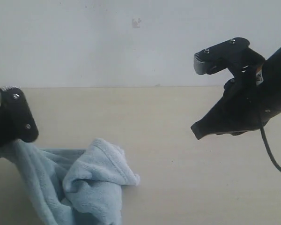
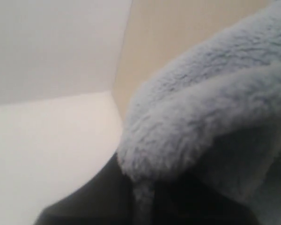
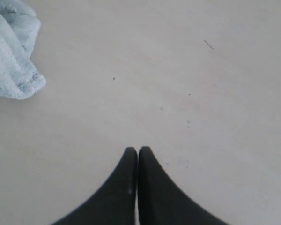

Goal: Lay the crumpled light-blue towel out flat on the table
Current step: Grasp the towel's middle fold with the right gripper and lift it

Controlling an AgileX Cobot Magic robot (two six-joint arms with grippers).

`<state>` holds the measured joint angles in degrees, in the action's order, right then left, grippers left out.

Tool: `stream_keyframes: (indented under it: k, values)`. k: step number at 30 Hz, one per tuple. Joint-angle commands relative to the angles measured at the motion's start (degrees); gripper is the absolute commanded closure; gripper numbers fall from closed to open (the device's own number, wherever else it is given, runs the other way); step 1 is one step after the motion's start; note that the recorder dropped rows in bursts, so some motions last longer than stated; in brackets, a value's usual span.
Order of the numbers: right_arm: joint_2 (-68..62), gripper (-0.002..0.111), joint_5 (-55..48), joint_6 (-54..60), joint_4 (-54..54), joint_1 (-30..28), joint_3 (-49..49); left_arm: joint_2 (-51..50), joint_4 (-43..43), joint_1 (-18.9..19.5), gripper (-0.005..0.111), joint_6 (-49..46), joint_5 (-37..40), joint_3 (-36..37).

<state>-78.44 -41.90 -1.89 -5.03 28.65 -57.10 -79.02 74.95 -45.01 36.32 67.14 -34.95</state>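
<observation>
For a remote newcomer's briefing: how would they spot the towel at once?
Find the wide pale beige table; look at its left part. A fluffy light-blue terry towel lies crumpled there, one end raised at the black left gripper. It is the only soft, coloured thing.

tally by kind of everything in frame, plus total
towel: 1, light blue, bunched, one end held up by the left gripper
grippers: 2, the left gripper and the right gripper, which is shut and empty
table: 1, pale beige
total: 4
</observation>
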Motion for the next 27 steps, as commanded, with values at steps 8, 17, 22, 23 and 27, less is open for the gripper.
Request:
stream_keyframes:
  k: [8, 17, 22, 23, 27]
  values:
    - [-11.5, 0.108, -4.6, 38.2, 38.6, -0.1, 0.0, 0.2, -59.6, 26.0, 0.103, -36.7, -8.3, -13.3]
    - [-18.9, 0.086, 0.6, 50.0, 49.3, -0.1, -0.1, 0.3, -62.6, 26.5, 0.103, -35.5, -11.7, -13.3]
    - [-19.1, 0.064, 1.8, 64.8, 56.8, 0.0, -0.1, 0.3, -69.1, 26.5, 0.103, -35.5, -19.8, -12.8]
    - [-19.1, 0.064, 2.2, 67.0, 58.6, 0.0, -0.1, 0.3, -70.1, 26.5, 0.103, -35.5, -21.2, -12.5]
    - [-19.1, 0.064, 5.8, 74.8, 60.7, 2.8, -0.1, 0.3, -71.5, 26.5, 0.103, -35.5, -23.2, -12.3]
